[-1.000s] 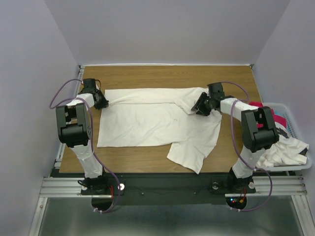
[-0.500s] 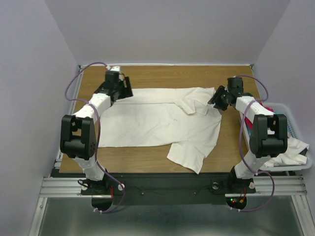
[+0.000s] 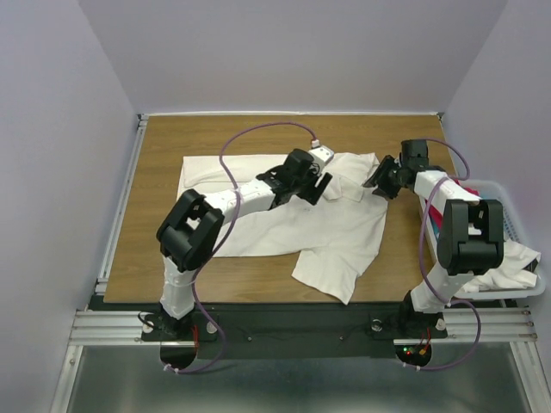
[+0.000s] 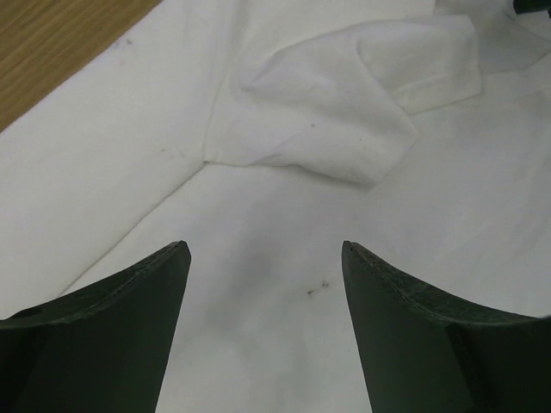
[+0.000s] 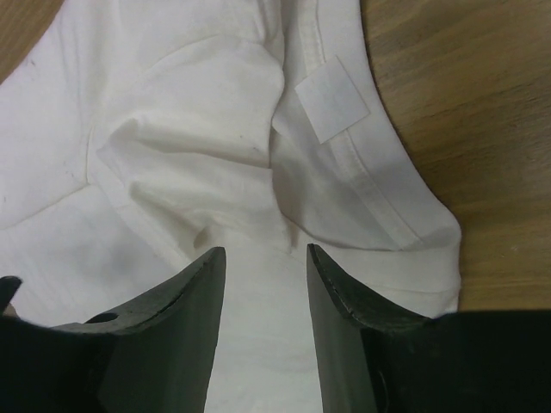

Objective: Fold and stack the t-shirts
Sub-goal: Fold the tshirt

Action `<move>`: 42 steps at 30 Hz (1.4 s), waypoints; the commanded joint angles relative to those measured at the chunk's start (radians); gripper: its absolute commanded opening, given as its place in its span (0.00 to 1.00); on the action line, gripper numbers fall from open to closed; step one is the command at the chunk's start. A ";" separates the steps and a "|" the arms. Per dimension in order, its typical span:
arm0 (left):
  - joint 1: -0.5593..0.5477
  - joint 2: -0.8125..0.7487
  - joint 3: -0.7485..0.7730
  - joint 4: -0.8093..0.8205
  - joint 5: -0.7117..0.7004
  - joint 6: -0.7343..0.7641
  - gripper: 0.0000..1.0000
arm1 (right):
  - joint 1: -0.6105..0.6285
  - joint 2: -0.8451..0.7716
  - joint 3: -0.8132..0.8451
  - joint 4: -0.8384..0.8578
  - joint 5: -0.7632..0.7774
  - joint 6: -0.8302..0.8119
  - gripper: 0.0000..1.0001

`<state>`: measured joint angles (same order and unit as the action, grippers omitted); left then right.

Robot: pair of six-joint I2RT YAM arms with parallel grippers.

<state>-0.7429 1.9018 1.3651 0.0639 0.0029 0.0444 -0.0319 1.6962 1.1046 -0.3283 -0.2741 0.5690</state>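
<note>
A plain off-white t-shirt (image 3: 275,215) lies spread on the wooden table, one sleeve trailing toward the near edge. Its upper right part is bunched into a folded sleeve (image 4: 318,112) beside the collar with a white label (image 5: 331,107). My left gripper (image 3: 316,178) reaches across over the shirt's middle; in the left wrist view it (image 4: 263,249) stands wide open above flat cloth, holding nothing. My right gripper (image 3: 379,181) hovers at the collar; in the right wrist view it (image 5: 265,251) is open with only cloth below. A magenta-red t-shirt (image 3: 491,206) and a white t-shirt (image 3: 508,262) lie in the basket.
A white slatted basket (image 3: 510,186) stands off the table's right edge beside the right arm. Bare wood (image 3: 155,189) shows left of the shirt and along the far edge. Purple cables loop above both arms.
The left gripper let go of the shirt's far-left corner, opened, and swung right to the shirt's middle. The right gripper stayed part open and drew slightly right, leaving the collar bunched.
</note>
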 commanded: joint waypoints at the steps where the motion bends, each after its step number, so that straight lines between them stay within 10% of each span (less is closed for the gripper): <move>1: -0.047 0.052 0.087 0.072 -0.027 0.081 0.83 | 0.001 0.014 -0.015 0.047 -0.039 0.040 0.48; 31: -0.130 0.315 0.215 0.182 -0.178 0.100 0.65 | 0.001 0.095 -0.048 0.169 -0.083 0.092 0.47; 42: -0.128 0.287 0.215 0.171 -0.187 0.124 0.17 | 0.003 0.115 -0.032 0.204 -0.134 0.086 0.32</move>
<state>-0.8688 2.2292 1.5398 0.2058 -0.1684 0.1490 -0.0319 1.8072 1.0443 -0.1825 -0.3801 0.6594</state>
